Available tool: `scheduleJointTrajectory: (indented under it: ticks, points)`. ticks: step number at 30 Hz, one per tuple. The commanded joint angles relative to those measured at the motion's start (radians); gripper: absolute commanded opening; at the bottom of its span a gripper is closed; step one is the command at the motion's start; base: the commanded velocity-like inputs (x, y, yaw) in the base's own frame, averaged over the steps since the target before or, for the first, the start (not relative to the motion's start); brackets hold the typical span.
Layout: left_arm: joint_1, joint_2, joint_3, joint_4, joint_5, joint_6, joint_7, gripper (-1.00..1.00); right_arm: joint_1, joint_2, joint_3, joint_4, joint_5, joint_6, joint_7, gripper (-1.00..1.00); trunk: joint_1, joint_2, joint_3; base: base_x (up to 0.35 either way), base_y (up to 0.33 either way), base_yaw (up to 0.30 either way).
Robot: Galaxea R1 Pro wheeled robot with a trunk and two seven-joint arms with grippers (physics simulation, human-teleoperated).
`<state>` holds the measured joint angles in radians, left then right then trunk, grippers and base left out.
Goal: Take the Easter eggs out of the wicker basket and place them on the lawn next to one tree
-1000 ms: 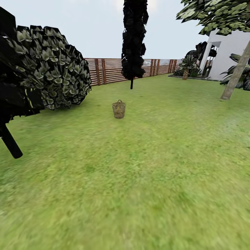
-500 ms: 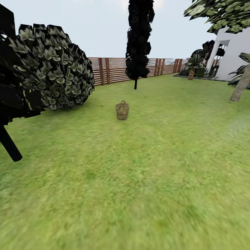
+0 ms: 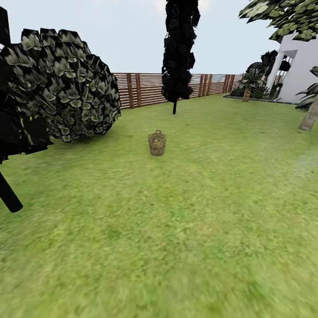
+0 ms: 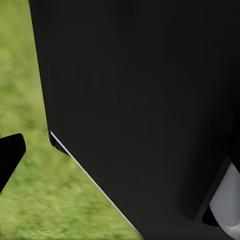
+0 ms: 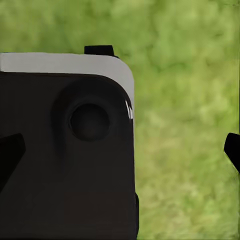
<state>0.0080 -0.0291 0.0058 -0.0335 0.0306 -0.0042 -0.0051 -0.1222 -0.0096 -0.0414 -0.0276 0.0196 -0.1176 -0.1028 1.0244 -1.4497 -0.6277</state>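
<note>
The wicker basket (image 3: 157, 143) stands upright on the lawn (image 3: 176, 229), far ahead in the middle of the head view. A yellowish tint shows through its weave, but the Easter eggs are too small to make out. A thick grey-brown tree trunk (image 3: 309, 116) leans at the right edge, with green leaves above it. In the right wrist view my right gripper (image 5: 120, 152) is open over grass, one dark fingertip at each side. In the left wrist view one fingertip (image 4: 10, 155) of my left gripper (image 4: 120, 155) sits at the edge, spread wide; a dark body part hides the other.
A big dark bush (image 3: 62, 88) stands at the left, with a black stem (image 3: 9, 198) below it. A dark columnar tree (image 3: 178, 53) rises behind the basket. A brown slatted fence (image 3: 141, 88) closes the back, and a white house (image 3: 300, 70) with palms stands at the far right.
The whole head view has shifted with the camera: basket, bush and columnar tree sit a little further right and slightly larger. Nothing on the lawn has itself moved.
</note>
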Motion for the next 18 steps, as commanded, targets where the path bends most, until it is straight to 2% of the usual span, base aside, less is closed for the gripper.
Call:
scheduleJointTrajectory:
  ticks: [1,3,6,11,18]
  points:
    - [0.001,0.000,0.000,-0.002,0.003,0.000,0.000,1.00,0.000,0.000,-0.001,0.001,0.007,-0.004,-0.001,1.00,0.001,0.000,-0.001,0.340,0.000,0.000]
    - [0.000,0.000,0.000,-0.002,0.003,0.000,-0.001,1.00,0.000,0.001,0.008,0.001,0.028,-0.005,0.000,1.00,0.001,0.000,-0.001,0.340,0.000,0.000]
    - [0.000,0.000,0.000,-0.002,0.003,0.000,0.000,1.00,0.000,0.004,0.011,0.001,0.038,-0.006,0.000,1.00,0.001,0.000,-0.001,0.340,0.000,0.000]
    - [0.001,0.000,0.000,-0.002,0.003,0.000,-0.001,1.00,0.000,0.007,0.011,0.001,0.041,-0.007,0.000,1.00,0.001,0.000,-0.001,0.340,0.000,0.000]
    - [0.001,0.000,0.000,-0.002,0.003,0.000,0.000,1.00,0.000,-0.001,0.011,0.003,0.034,-0.007,-0.002,1.00,0.001,0.000,-0.001,0.340,0.000,0.000]
